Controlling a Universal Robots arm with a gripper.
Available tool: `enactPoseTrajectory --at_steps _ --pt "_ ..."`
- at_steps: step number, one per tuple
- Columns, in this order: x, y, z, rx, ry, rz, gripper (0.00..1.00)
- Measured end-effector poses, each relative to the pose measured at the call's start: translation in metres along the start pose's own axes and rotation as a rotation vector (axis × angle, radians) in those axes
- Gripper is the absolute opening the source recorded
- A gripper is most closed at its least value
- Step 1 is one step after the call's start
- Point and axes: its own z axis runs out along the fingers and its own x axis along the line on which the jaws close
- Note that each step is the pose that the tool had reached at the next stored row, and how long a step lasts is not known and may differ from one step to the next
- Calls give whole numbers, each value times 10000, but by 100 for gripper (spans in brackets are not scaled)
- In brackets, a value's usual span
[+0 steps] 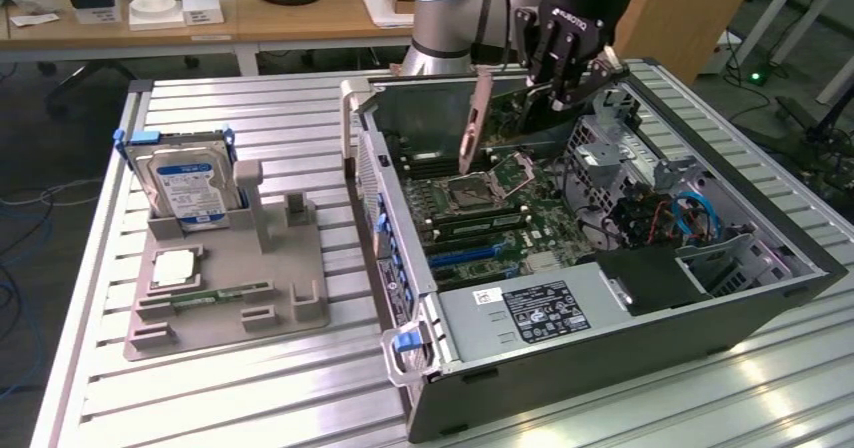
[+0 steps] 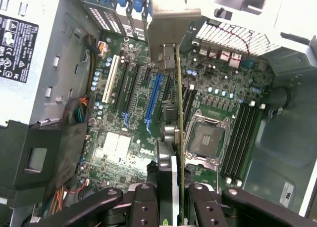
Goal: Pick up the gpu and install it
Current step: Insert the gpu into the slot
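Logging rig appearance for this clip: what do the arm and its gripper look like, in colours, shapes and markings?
The arm is a rounded silver-grey tube with a light blue cap on its joint. The gripper has a black, boxy body with a brand name printed on it in white letters. Its fingers are black linked bars joined by round pivot pins.

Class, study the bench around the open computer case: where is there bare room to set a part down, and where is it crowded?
Bare table runs along the edge nearest the camera, before the grey holder and the case; another bare strip lies beyond the hard drive. Crowded: inside the case, where the fingers hold the gpu over the motherboard.
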Motion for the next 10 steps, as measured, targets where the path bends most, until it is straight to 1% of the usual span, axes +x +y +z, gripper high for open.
enactPoseTrajectory --at_steps 5,10 --pt "1 2 90 15 6 440 28" --pt "26 10 180 30 8 693 28"
